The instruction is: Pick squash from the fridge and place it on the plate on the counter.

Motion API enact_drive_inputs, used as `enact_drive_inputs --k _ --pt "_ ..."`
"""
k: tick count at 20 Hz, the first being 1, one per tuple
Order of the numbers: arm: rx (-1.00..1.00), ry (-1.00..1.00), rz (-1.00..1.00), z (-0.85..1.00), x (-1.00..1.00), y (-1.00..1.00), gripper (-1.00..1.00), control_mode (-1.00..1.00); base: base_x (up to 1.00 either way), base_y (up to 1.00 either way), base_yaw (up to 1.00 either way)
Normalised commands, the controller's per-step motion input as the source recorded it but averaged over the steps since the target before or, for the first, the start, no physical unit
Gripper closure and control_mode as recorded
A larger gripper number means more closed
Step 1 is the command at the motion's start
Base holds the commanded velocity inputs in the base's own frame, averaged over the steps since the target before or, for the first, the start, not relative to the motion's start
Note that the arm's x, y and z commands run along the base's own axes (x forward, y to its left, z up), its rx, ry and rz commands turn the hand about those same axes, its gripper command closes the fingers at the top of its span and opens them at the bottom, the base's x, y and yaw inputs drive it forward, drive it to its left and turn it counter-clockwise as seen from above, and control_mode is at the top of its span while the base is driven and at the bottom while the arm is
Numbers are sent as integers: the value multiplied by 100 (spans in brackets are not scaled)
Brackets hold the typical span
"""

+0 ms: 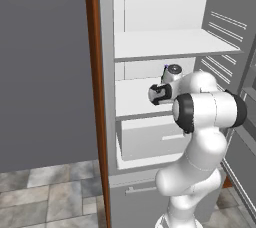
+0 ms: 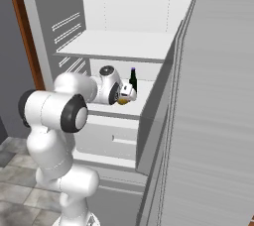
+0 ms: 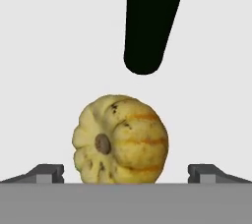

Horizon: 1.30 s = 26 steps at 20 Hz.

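The fridge [image 1: 165,44] stands open, and my arm reaches onto its middle white shelf [image 2: 144,106]. There lies the squash [image 3: 120,139], rounded, pale yellow with orange stripes and a brown stem scar facing the camera; a yellow sliver of the squash [image 2: 122,101] peeks out at the hand. My gripper [image 3: 126,171] is open, its fingertips [image 3: 49,171] wide apart on either side of the squash and not touching it. The hand [image 1: 159,93] hides the squash in the left base view. The plate and the counter are out of view.
A slim dark bottle [image 3: 147,21] stands upright just behind the squash [image 2: 133,79]. The upper shelf [image 2: 124,46] hangs close above the hand, and a white drawer [image 1: 150,142] sits below. The open door with ribbed racks [image 2: 208,121] stands at the right.
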Motion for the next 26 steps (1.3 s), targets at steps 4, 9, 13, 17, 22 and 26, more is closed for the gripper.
enact_drive_inputs --k 4,9,13,17,22,26 --pt "0 0 0 -2 9 0 -100 -100 0 0 0" --pt "2 0 0 -8 0 -1 -100 -100 0 0 0" --pt "2 0 0 -24 8 -8 -100 -100 0 0 0" --pt "1 0 0 -17 17 -7 -100 -100 0 0 0" --pt "1 0 0 -3 3 0 100 -100 0 0 0" --pt "0 0 0 0 0 0 100 -100 0 0 0"
